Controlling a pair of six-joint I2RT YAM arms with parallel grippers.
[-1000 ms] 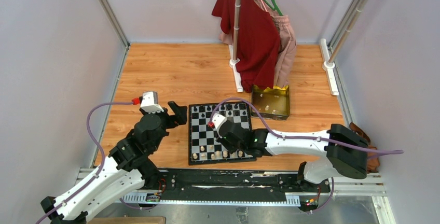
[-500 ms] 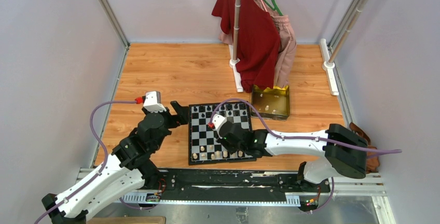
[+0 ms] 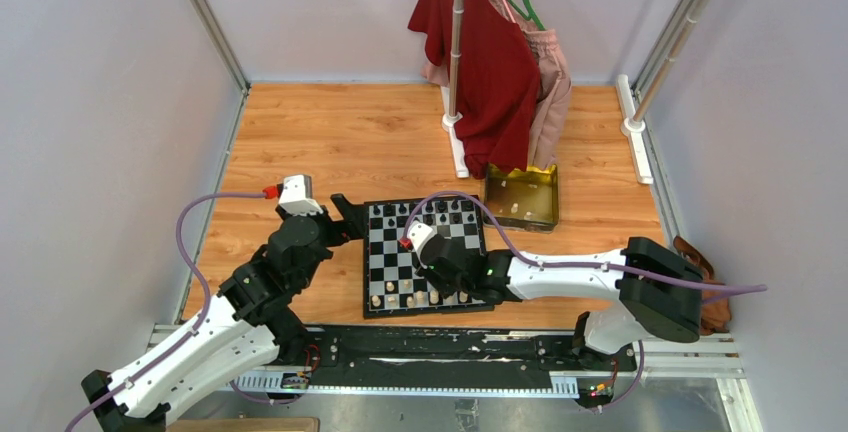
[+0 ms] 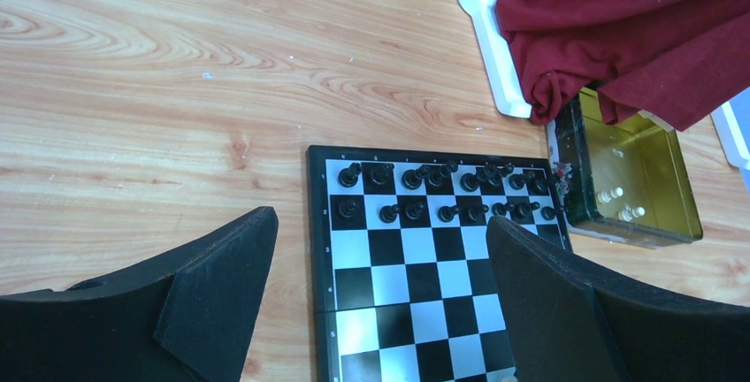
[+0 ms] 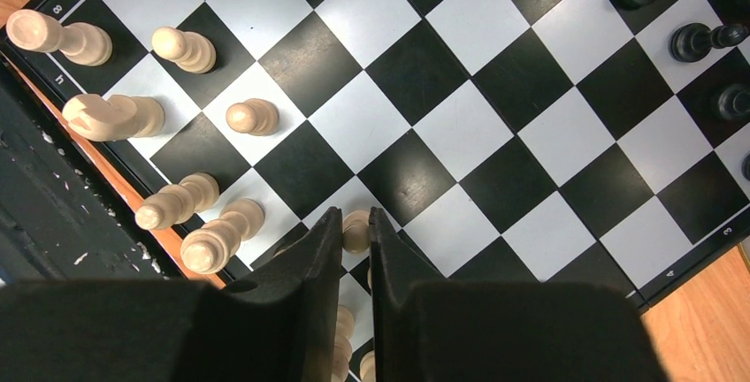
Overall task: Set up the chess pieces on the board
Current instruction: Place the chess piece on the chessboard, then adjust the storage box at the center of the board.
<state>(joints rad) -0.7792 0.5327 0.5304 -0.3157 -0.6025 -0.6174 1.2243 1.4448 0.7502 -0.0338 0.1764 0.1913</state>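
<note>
The black-and-white board lies between my arms. Black chessmen fill its two far rows. Several cream chessmen stand along the near rows. My right gripper is low over the near part of the board, nearly shut, with a cream pawn standing between its fingertips. More cream pieces stand partly hidden under its fingers. My left gripper is open and empty, hovering over the board's left side. In the top view it is at the board's far left corner.
A shiny yellow tin stands off the board's far right corner, with a few cream pieces inside. A white garment rack with red and pink clothes hangs behind it. Walls close both sides.
My left gripper has stayed almost still at the board's far left corner. My right arm has stayed almost still over the board's near side.
</note>
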